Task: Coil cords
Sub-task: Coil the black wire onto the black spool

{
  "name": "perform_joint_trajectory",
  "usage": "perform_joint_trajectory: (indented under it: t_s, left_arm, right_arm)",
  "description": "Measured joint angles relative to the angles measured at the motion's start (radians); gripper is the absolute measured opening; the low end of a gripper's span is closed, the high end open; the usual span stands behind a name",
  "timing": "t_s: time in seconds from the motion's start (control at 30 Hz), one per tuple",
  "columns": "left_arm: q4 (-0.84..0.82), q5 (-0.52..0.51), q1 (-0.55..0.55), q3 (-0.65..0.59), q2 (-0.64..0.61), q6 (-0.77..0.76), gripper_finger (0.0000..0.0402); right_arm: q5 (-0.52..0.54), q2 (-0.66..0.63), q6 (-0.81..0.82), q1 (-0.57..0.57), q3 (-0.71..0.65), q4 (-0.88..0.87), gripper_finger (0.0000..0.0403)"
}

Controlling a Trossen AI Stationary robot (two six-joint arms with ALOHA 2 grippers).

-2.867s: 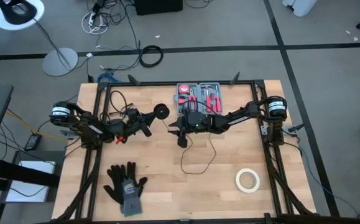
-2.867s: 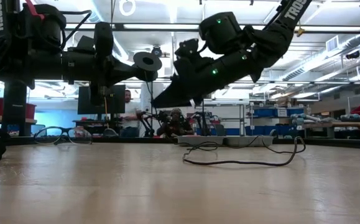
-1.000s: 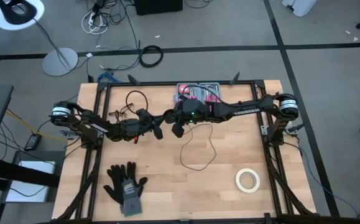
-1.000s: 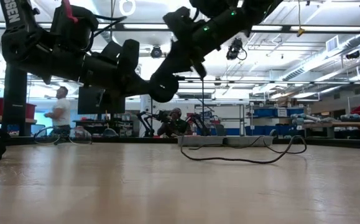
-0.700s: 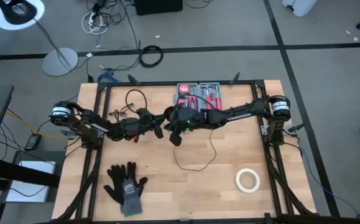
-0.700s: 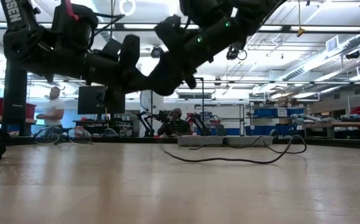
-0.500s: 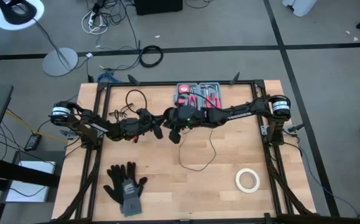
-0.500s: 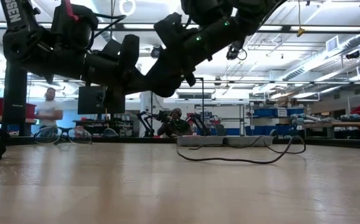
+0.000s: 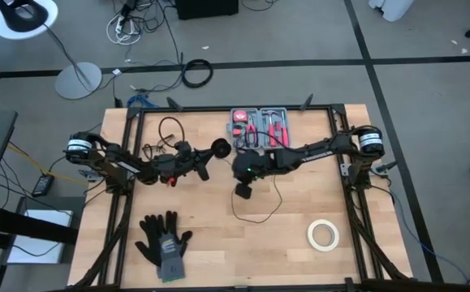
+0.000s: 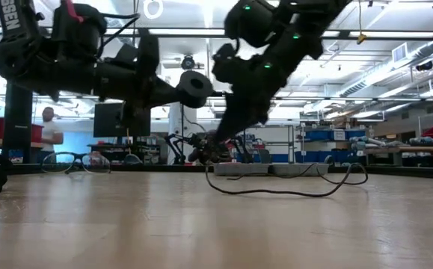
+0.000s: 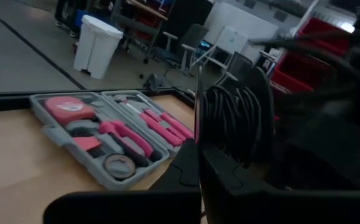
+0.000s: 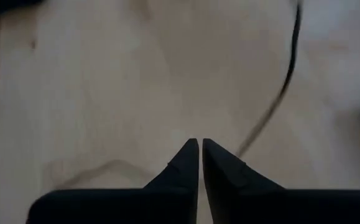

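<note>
The cord is a thin black wire. Part of it is wound on a small round black disc (image 9: 218, 148) (image 10: 195, 86) held above the table by my left gripper (image 9: 208, 157), which is shut. Its loose part (image 9: 277, 199) (image 10: 291, 193) lies in an open loop on the wooden table. My right gripper (image 9: 243, 192) (image 12: 199, 144) points steeply down just over the table beside that loop's end. Its fingers are shut with nothing showing between them. A strand of cord (image 12: 284, 87) runs past one finger; I cannot tell whether it touches. My left gripper holds the disc at its edge (image 11: 199, 134), pinched between the two shut fingers, which reach level toward the table's right. The disc stands on edge beyond the fingertips, clear of the table, with the wound cord (image 11: 232, 118) around its middle.
A grey tool case (image 9: 259, 126) with pink tools lies at the far edge, close behind both grippers. A white tape roll (image 9: 323, 234) lies near right, black gloves (image 9: 164, 241) near left. Loose black wire loops (image 9: 170, 130) lie by the left arm.
My right gripper has left the disc and gone down and toward the near edge, tipping to point more steeply at the table. The strand that hung from it still shows beside it. The disc stays in my left gripper, now standing free of the other arm.
</note>
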Motion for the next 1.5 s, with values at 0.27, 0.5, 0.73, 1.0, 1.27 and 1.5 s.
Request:
perform_joint_trajectory:
  t_s: [0.27, 0.5, 0.73, 1.0, 1.27, 1.5]
  left_arm:
    - [0.188, -0.033, 0.0, -0.13, 0.0, -0.008, 0.0]
    - [0.238, -0.036, 0.0, -0.171, 0.0, -0.002, 0.0]
    - [0.242, -0.033, 0.0, -0.17, 0.0, 0.013, 0.0]
    - [0.252, -0.023, 0.0, -0.169, 0.0, 0.012, 0.0]
    - [0.265, -0.008, 0.0, -0.17, 0.0, 0.01, 0.0]
    - [0.267, -0.007, 0.0, -0.17, 0.0, 0.01, 0.0]
  right_arm:
    - [-0.003, -0.137, 0.085, 0.032, -0.257, 0.229, 0.0005]
    - [0.105, -0.071, 0.15, 0.033, -0.573, 1.014, 0.0009]
    - [0.051, 0.129, 0.248, 0.012, -0.539, 1.269, 0.0067]
    - [-0.064, 0.271, 0.333, -0.024, -0.376, 1.268, 0.0143]
    - [-0.084, 0.278, 0.375, -0.065, -0.357, 1.24, 0.012]
    - [-0.132, 0.262, 0.355, -0.087, -0.359, 1.214, 0.0092]
